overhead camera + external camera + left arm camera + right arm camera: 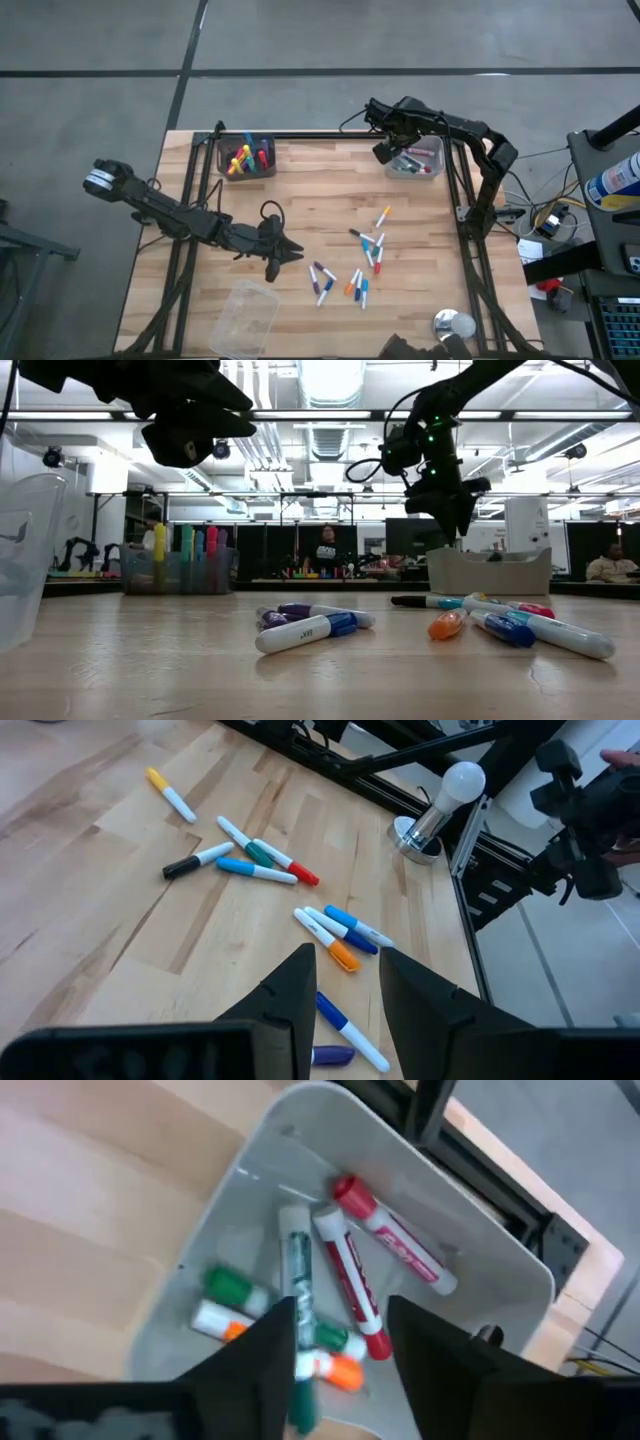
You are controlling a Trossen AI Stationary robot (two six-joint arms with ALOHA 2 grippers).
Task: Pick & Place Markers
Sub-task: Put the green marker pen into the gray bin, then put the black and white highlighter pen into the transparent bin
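- Markers [305, 630] lie scattered mid-tabletop [320, 190]; others fill two far bins.
- Right gripper [335, 1342] over grey bin [414, 160], fingers released, green marker [296, 1285] between them.
- Left gripper [287, 252] beside scatter, fingers parted, empty.

Bright, even overhead lighting; sharpness varied by view.

In the low view, ceiling strip lights [330, 380] glared white while both arms showed as dark silhouettes against them. The table [320, 200] was evenly lit from above, with only soft, short shadows under the markers [365, 262]. The right wrist view was soft and blurred, its near fingers [265, 1350] out of focus. The left wrist view stayed fairly crisp.
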